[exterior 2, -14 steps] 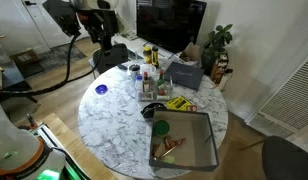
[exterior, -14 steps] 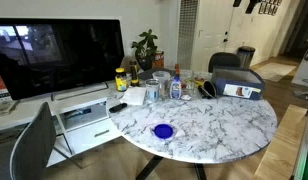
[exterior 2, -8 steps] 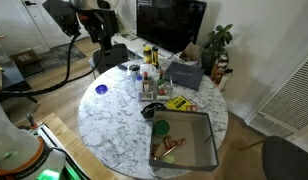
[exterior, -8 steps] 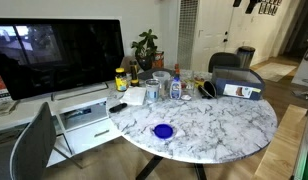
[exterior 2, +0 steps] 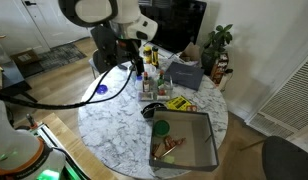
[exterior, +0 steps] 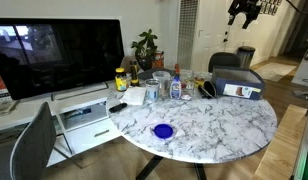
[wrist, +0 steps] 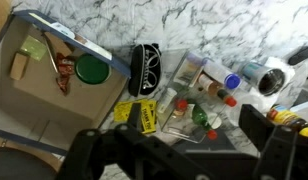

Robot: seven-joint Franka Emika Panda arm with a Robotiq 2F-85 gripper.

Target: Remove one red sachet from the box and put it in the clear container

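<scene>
The box is wide and low, with a grey inside, and lies open at the table's near end. It holds red sachets and a green round lid. In the wrist view the box is at the left with the red sachets inside. The clear container holds small bottles and sits between the fingers' line of sight; it also shows in an exterior view. My gripper is open and empty, high above the container. It shows in both exterior views.
A black round object and a yellow packet lie between box and container. Bottles and jars crowd the table's back. A blue disc lies on the marble table. A large monitor stands behind.
The arm has swung in over the table toward the bottles and container. The gripper now shows lower at the top of the picture. Objects on the table have not moved.
</scene>
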